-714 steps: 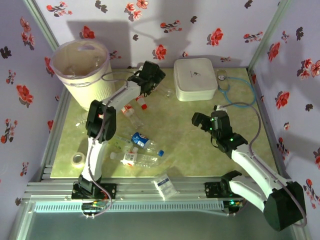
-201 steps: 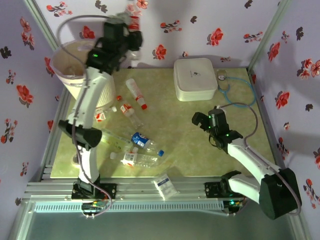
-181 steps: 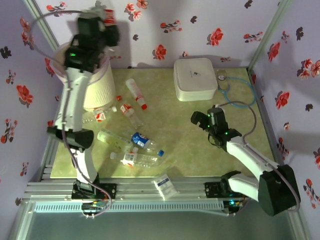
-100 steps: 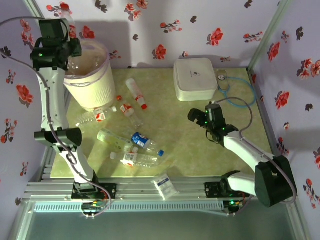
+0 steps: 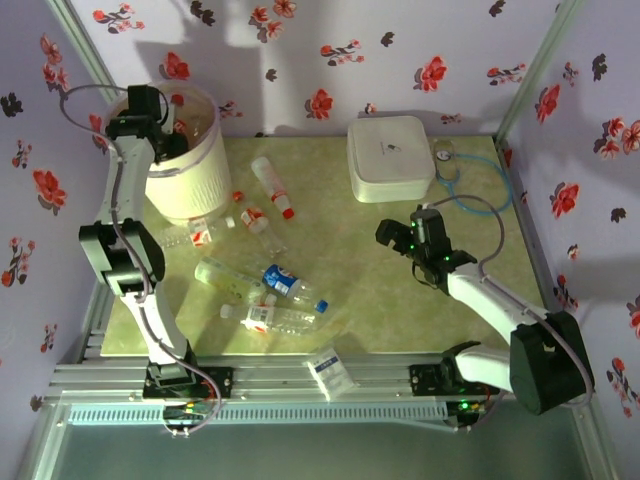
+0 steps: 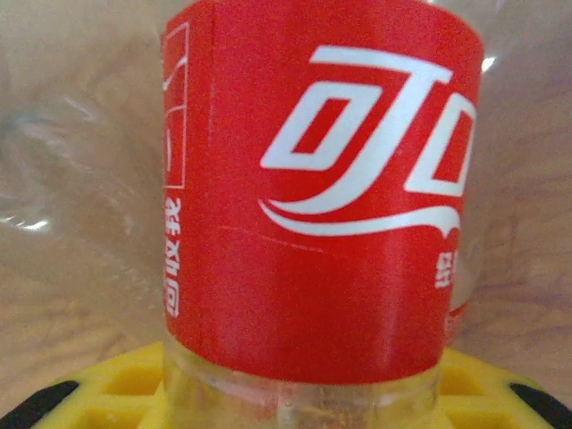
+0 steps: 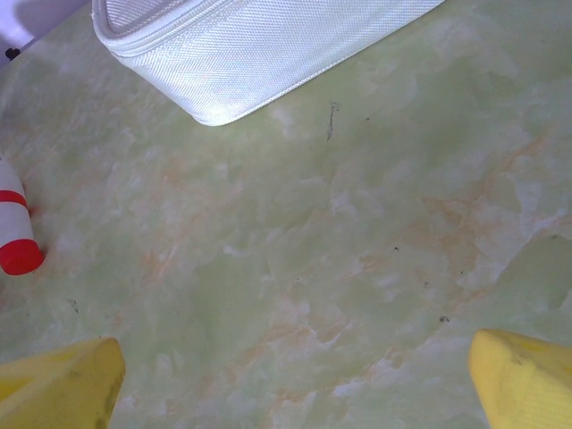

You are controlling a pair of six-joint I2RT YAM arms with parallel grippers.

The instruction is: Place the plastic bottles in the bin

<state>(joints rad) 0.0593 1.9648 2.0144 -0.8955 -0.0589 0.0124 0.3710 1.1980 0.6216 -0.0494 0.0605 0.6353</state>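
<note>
My left gripper (image 5: 148,106) hangs at the mouth of the cream-white bin (image 5: 190,175), shut on a clear bottle with a red label (image 6: 322,188); its yellow fingers (image 6: 107,393) show at the bottom of the left wrist view. Several bottles lie on the mat: a red-capped one (image 5: 272,186), two small ones (image 5: 258,222) (image 5: 195,233), a greenish one (image 5: 228,277), a blue-labelled one (image 5: 290,283) and a clear one (image 5: 275,318). My right gripper (image 5: 398,236) (image 7: 295,389) is open over bare mat, with a red-capped bottle (image 7: 13,232) to its far left.
A flat white rounded-square box (image 5: 390,157) (image 7: 250,45) sits at the back, with a blue tube (image 5: 457,175) beside it. A white-blue packet (image 5: 331,371) lies at the near edge. One small bottle near the bin has a red cap. Flowered walls enclose the table.
My left arm lifted a bottle from the mat, swung it left over the bin and lowered it to the bin's mouth. The right gripper edged slightly left.
</note>
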